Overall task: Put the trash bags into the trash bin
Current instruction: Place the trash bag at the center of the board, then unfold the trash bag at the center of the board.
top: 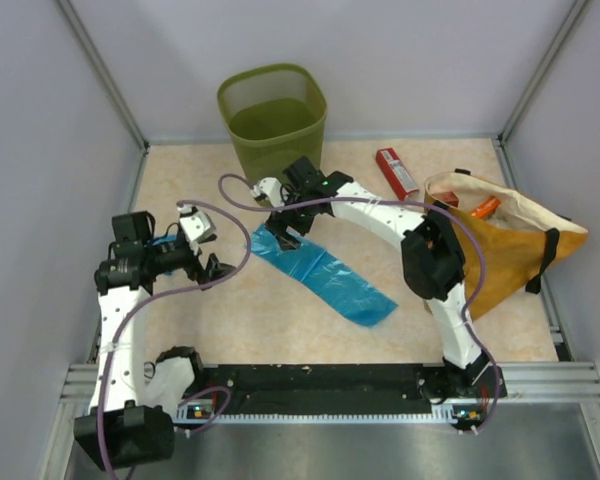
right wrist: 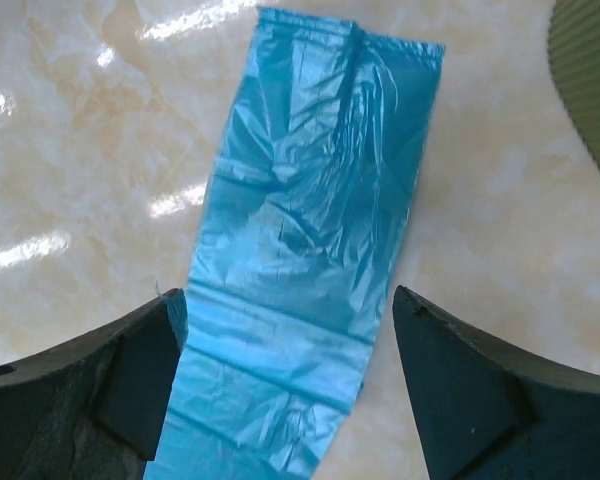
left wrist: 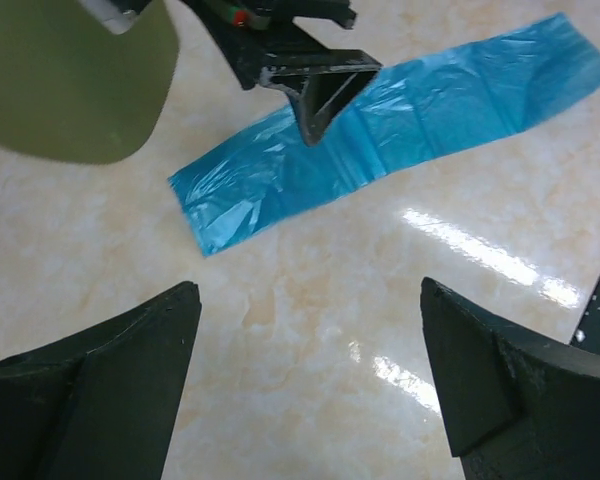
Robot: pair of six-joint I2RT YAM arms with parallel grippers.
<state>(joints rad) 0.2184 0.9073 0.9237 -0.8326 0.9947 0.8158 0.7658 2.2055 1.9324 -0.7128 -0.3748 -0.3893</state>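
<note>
A long, flat, crinkled blue trash bag [top: 325,275] lies on the table, running from the middle toward the lower right. My right gripper [top: 283,232] hovers over its upper-left end. In the right wrist view this gripper [right wrist: 290,310] is open, one finger on each side of the bag [right wrist: 310,250], with nothing pinched. The olive-green mesh trash bin [top: 272,115] stands upright at the back, just beyond the right gripper. My left gripper [left wrist: 310,300] is open over bare table, to the left of the bag [left wrist: 380,130], with nothing between its fingers.
A flat red box [top: 396,172] lies at the back right of the bin. A mustard-orange sack with black handles [top: 510,245] fills the right side. Purple cables loop over both arms. Grey walls close in the table on three sides.
</note>
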